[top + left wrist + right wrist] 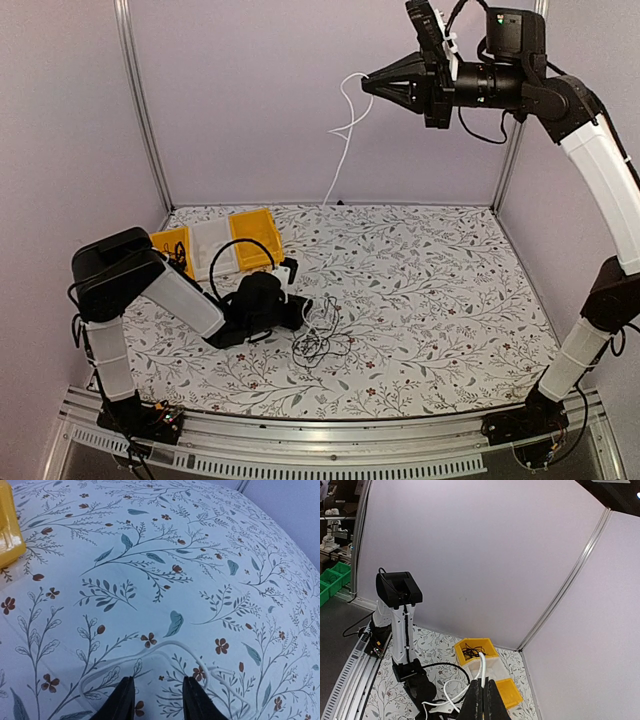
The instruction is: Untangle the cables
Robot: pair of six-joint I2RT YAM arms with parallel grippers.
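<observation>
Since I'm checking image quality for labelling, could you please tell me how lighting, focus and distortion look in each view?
Top external: soft even light, sharp, black cables readable. Left wrist: wide-angle bulge curves the tablecloth, print sharp, white cable low in contrast. Right wrist: corner post bows slightly, shut jaws silhouetted on the white cable.

The left arm is bent at the elbow and reaches low and forward. The left gripper points down and its jaws stand a little apart. The right arm is lifted up high, and the right gripper points sideways to the left with its jaws pressed tight together.
</observation>
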